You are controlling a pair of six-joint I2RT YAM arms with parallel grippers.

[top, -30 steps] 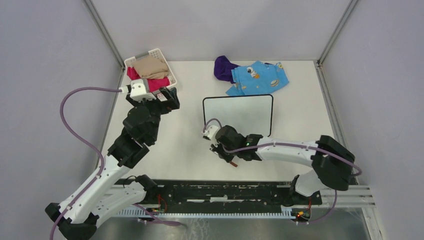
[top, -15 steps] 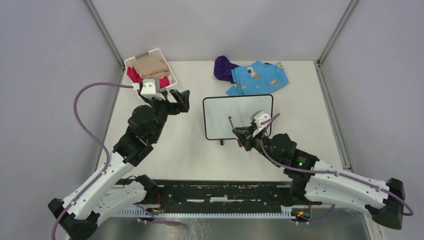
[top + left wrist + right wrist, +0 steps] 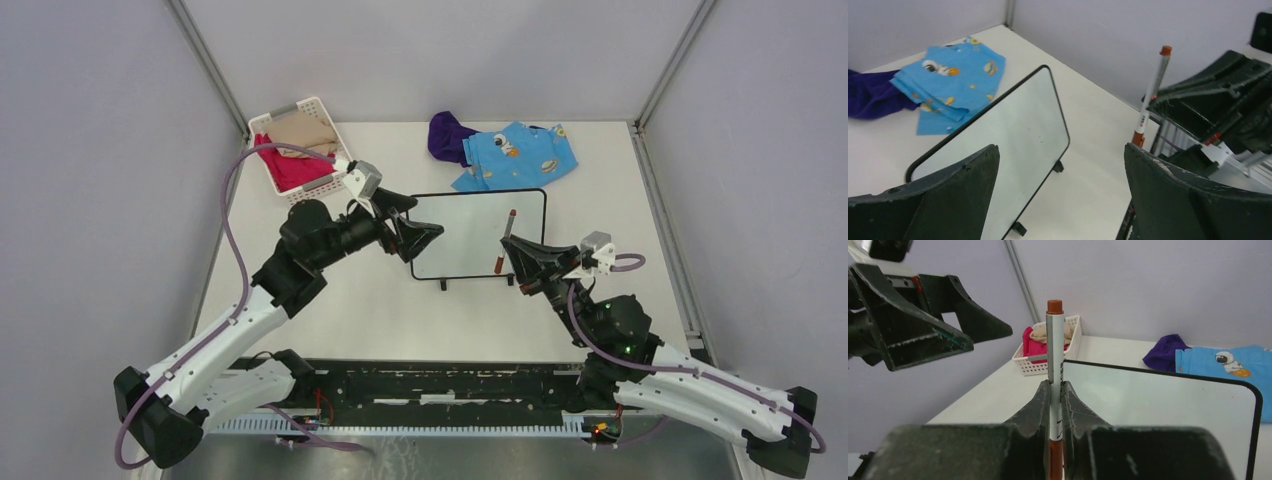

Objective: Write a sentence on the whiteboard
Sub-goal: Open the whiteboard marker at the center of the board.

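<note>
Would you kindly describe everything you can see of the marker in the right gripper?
The marker is a slim grey-white barrel with reddish-brown ends and small red print. The right gripper is shut on it nearer one end, both fingers pressing the barrel. It is held up in the air near the blank whiteboard's right end, touching nothing else.

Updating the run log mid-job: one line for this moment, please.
left jaws: open, facing marker | right jaws: shut on marker, upright | whiteboard: blank
</note>
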